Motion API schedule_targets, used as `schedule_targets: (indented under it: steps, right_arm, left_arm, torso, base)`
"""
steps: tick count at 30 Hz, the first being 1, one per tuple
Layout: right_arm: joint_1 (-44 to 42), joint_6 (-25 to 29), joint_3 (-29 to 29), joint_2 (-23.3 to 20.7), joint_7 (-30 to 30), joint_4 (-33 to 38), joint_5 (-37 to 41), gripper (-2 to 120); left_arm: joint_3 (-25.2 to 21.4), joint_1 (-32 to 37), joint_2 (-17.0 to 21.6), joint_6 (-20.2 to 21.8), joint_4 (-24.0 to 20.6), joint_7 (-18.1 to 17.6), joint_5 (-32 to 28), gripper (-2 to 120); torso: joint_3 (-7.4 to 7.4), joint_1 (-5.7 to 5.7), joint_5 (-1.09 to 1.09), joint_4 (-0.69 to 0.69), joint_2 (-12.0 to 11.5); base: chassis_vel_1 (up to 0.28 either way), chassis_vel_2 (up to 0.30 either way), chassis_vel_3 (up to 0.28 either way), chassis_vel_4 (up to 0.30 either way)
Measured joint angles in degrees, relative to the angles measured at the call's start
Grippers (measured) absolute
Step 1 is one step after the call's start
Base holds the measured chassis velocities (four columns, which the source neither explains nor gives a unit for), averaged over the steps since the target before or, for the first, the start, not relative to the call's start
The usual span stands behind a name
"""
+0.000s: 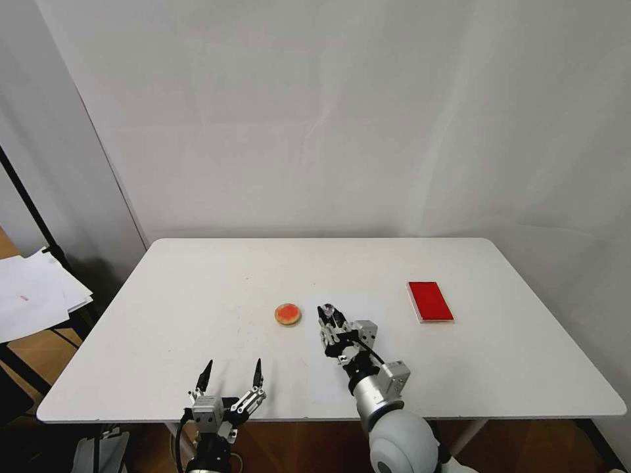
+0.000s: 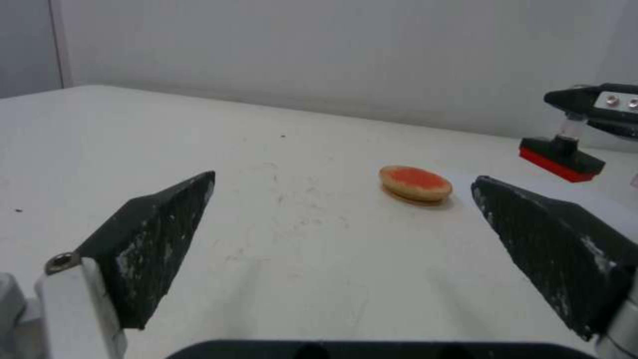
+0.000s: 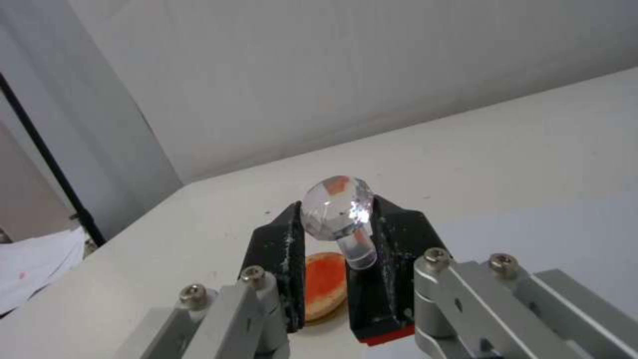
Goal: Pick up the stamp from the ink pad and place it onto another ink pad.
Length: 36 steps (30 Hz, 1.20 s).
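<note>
My right gripper (image 1: 327, 315) is shut on the stamp (image 1: 328, 307), whose clear faceted knob (image 3: 336, 207) sits between the black fingers (image 3: 398, 239). Seen from the left wrist, the stamp (image 2: 561, 155) shows a black base with a red underside and hangs well above the table. It is held just right of the small round orange-red ink pad (image 1: 287, 314), which also shows past the fingers (image 3: 324, 284) and lies ahead of the left gripper (image 2: 415, 183). The flat red rectangular ink pad (image 1: 430, 301) lies bare further right. My left gripper (image 1: 230, 376) rests open near the table's front edge.
The white table (image 1: 197, 289) stands against a white wall. A stack of white papers (image 1: 33, 295) lies on a stand off the table's left side, beside a black pole (image 1: 29, 203).
</note>
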Motion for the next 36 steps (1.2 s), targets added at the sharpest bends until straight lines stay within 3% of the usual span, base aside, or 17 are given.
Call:
schedule_targets:
  steps: [20, 36]
  right_arm:
    - [13.07, -0.77, -7.36, 5.05, 0.8, -9.0, 5.13, 24]
    - [14.95, 0.77, -8.78, 7.83, 0.06, -14.8, 4.81, 24]
  left_arm:
    - [0.0, 0.0, -0.01, 0.0, 0.0, 0.0, 0.0, 102]
    - [0.0, 0.0, 0.0, 0.0, 0.0, 0.0, 0.0, 102]
  torso:
    - [0.0, -0.01, 0.0, 0.0, 0.0]
    - [0.0, -0.01, 0.0, 0.0, 0.0]
  base:
    - [0.0, 0.0, 0.0, 0.0]
    - [0.0, 0.0, 0.0, 0.0]
